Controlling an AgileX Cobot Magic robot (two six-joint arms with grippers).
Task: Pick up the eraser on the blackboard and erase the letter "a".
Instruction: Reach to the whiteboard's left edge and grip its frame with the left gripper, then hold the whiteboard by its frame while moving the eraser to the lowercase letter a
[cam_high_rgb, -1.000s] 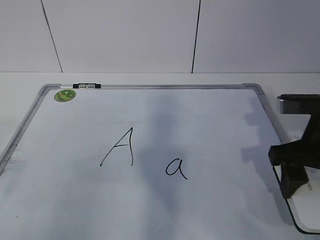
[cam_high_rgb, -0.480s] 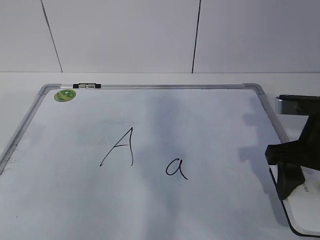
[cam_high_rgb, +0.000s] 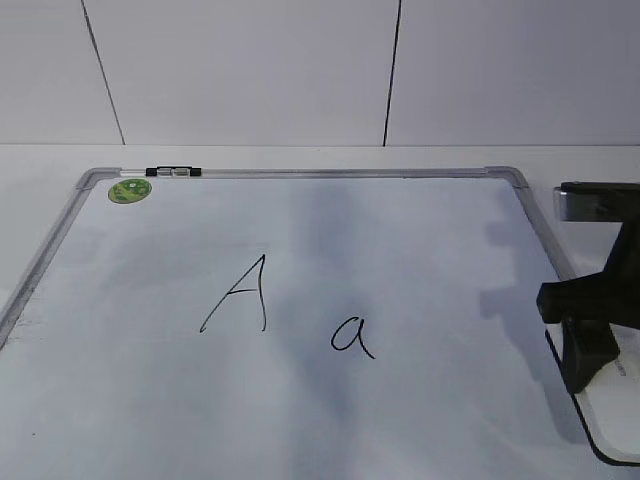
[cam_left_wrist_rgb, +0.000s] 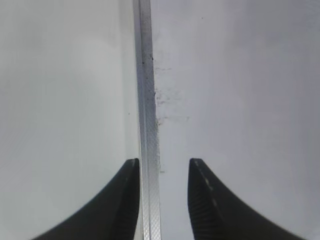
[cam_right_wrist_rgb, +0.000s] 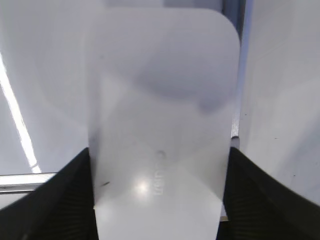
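Note:
The blackboard (cam_high_rgb: 430, 250) is a white board in a silver frame lying flat. The letter "a" (cam_high_rgb: 352, 336) is written in black near its middle. The eraser (cam_right_wrist_rgb: 160, 110), a white rounded block with faint grey lettering, fills the gap between my right gripper's (cam_right_wrist_rgb: 159, 152) fingers, which press on both of its long sides. In the exterior view the eraser (cam_high_rgb: 615, 425) shows its black underside edge at the board's lower right, under my right gripper (cam_high_rgb: 590, 345). My left gripper (cam_left_wrist_rgb: 163, 161) hangs open and empty over the board's left frame rail (cam_left_wrist_rgb: 146, 100).
A capital "A" (cam_high_rgb: 240, 295) stands to the left of the "a". A round green sticker (cam_high_rgb: 130, 190) and a small clip (cam_high_rgb: 173, 172) sit at the board's far left corner. Faint marker smudges (cam_left_wrist_rgb: 167, 107) lie beside the left rail. A white wall rises behind.
My right gripper shifted a little to the left with the eraser, then back to the right. The letters are unchanged.

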